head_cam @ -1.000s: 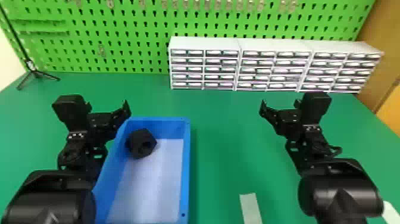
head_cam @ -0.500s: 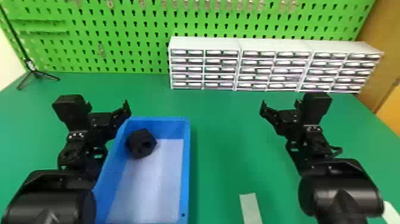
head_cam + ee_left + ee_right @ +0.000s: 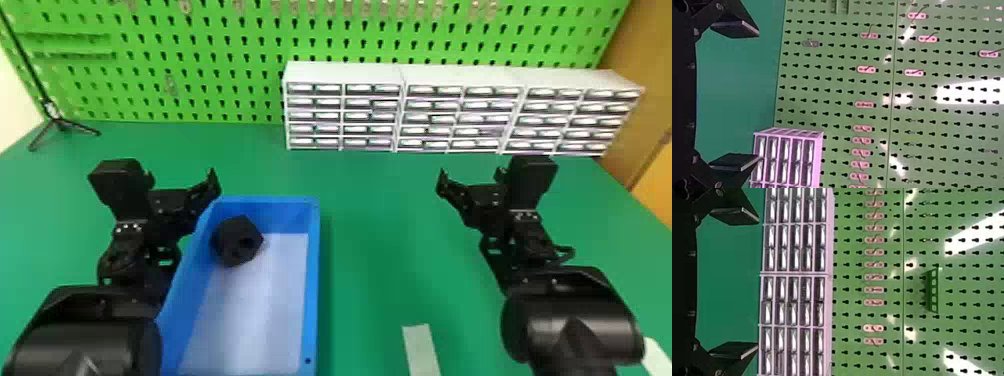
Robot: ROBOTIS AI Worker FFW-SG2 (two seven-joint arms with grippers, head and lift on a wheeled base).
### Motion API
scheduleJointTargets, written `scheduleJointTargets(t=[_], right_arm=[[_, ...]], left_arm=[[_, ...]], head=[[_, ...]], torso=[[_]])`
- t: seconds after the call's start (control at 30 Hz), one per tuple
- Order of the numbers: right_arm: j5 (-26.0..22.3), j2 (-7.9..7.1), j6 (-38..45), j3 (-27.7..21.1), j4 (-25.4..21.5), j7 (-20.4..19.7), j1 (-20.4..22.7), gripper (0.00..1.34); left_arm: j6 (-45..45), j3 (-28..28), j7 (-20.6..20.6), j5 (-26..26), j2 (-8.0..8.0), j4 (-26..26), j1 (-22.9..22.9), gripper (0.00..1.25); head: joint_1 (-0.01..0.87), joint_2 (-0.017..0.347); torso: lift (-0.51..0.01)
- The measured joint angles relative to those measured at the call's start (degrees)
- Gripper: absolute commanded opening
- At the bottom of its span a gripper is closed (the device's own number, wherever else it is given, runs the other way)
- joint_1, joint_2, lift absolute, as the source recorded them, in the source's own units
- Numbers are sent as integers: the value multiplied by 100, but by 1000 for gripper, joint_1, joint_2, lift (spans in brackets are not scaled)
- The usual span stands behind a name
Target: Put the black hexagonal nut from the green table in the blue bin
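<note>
At left, the open, empty black gripper (image 3: pixel 757 96) is beside the blue plastic bin (image 3: pixel 313 280); its inward swing might bump this and shift the black hexagonal nut (image 3: pixel 237 241) inside. The right black gripper (image 3: pixel 757 284) is also open.

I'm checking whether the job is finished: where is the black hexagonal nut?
In the head view, the nut sits inside the blue bin, at its far left corner.

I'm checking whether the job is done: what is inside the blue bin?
The black hexagonal nut sits inside the blue bin, in its far left corner, with pale bottom visible beside it. Whatever is directly beneath the nut is covered.
</note>
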Motion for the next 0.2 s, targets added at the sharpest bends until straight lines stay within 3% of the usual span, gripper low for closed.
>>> scheduleJointTargets(t=[0.2], right_arm=[[-14,5,9,1,0,0,-1,1164]], left_arm=[[0,0,0,2,-1,0,-3,1085]], head=[[686,28]], torso=[[-96]])
